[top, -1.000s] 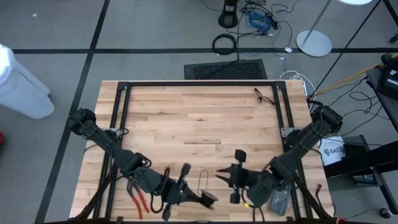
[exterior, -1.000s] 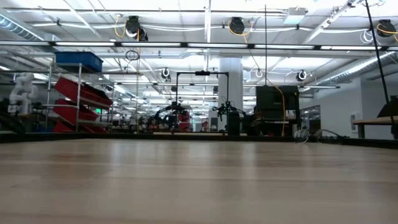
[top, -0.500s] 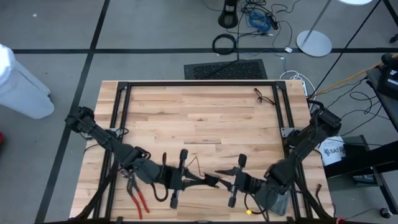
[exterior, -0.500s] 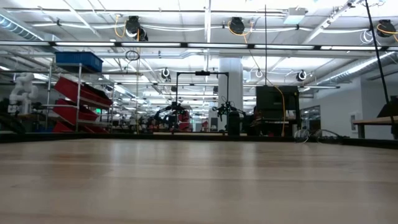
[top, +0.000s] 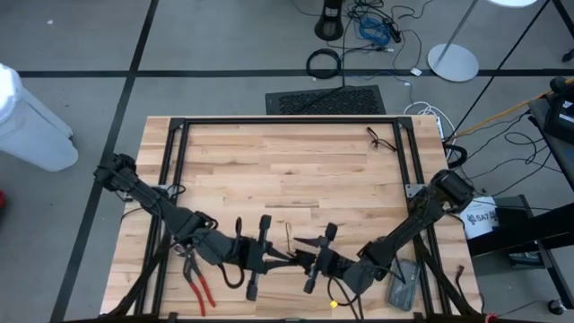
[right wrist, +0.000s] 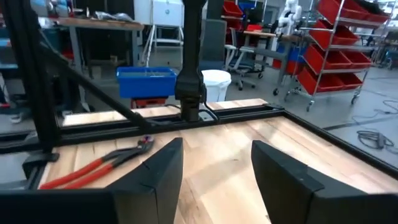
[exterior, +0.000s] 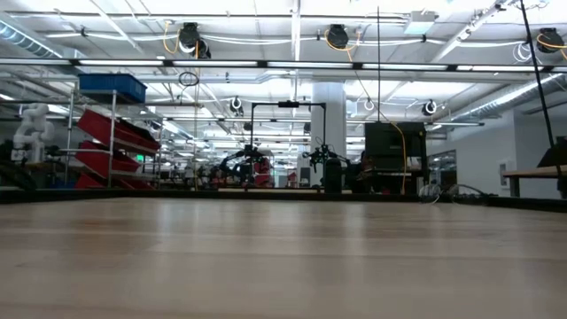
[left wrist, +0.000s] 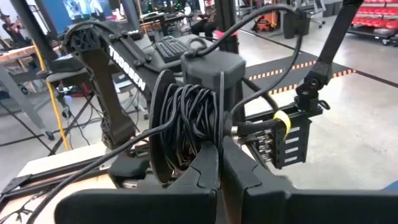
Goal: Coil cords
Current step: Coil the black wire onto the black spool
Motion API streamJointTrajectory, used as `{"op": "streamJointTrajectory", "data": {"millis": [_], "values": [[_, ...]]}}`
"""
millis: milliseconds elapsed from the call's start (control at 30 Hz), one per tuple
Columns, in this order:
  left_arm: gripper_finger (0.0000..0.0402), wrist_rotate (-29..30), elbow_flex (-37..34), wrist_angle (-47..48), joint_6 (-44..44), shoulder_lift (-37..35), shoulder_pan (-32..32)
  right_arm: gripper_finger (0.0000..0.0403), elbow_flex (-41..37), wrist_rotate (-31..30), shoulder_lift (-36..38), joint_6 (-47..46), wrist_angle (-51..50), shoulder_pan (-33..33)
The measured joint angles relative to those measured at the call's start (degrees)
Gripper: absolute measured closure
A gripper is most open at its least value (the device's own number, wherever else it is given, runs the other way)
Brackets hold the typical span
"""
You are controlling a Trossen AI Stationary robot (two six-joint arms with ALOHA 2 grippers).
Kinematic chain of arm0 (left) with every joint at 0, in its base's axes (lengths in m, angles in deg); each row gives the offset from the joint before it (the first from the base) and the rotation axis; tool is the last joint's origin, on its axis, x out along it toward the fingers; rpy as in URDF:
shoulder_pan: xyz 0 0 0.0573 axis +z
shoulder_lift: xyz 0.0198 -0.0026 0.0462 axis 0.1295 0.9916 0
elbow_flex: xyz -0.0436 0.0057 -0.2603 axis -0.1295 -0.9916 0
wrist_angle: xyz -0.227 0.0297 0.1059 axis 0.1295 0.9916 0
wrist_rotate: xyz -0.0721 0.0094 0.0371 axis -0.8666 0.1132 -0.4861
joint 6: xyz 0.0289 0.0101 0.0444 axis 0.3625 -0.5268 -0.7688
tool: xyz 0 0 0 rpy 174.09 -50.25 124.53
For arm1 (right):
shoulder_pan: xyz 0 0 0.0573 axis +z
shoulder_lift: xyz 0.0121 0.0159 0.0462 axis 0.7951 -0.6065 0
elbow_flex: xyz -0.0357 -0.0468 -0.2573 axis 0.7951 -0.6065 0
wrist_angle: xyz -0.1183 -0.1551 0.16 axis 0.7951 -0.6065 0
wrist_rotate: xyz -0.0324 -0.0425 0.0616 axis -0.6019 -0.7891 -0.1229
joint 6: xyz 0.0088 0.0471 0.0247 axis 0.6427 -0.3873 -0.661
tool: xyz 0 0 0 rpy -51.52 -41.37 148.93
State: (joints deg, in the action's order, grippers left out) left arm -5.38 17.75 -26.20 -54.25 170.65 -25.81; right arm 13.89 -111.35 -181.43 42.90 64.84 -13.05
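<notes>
I have both hands low at the near edge of the tabletop point(top: 296, 170), facing each other; my left hand point(top: 299, 261) is pinched closed on the cord point(top: 288, 235), a thin black loop rising just above its fingertips; my right hand point(top: 313, 262) stands partly open, nothing between its fingers point(right wrist: 158, 171), close against the left; red-handled pliers point(top: 196, 283) lie beside the left arm.

Pliers point(top: 196, 279) lie on the table point(top: 296, 170), left of both grippers.

"TROSSEN" in white on other arm's black link point(left wrist: 127, 67), left wrist view.
</notes>
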Motion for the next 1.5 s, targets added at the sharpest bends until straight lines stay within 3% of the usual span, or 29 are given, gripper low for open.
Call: {"op": "streamJointTrajectory", "data": {"millis": [333,1500], "values": [[0.0399,1.5,0.0,0.3,0.0,0.0,-1.3,0.0249,0.0,0.2,-0.6,4.2,2.7,0.2],[0.0399,1.6,0.0,0.3,0.1,0.0,-1.3,0.025,0.0,1.9,-0.6,5.3,4.7,-2.5]]}}
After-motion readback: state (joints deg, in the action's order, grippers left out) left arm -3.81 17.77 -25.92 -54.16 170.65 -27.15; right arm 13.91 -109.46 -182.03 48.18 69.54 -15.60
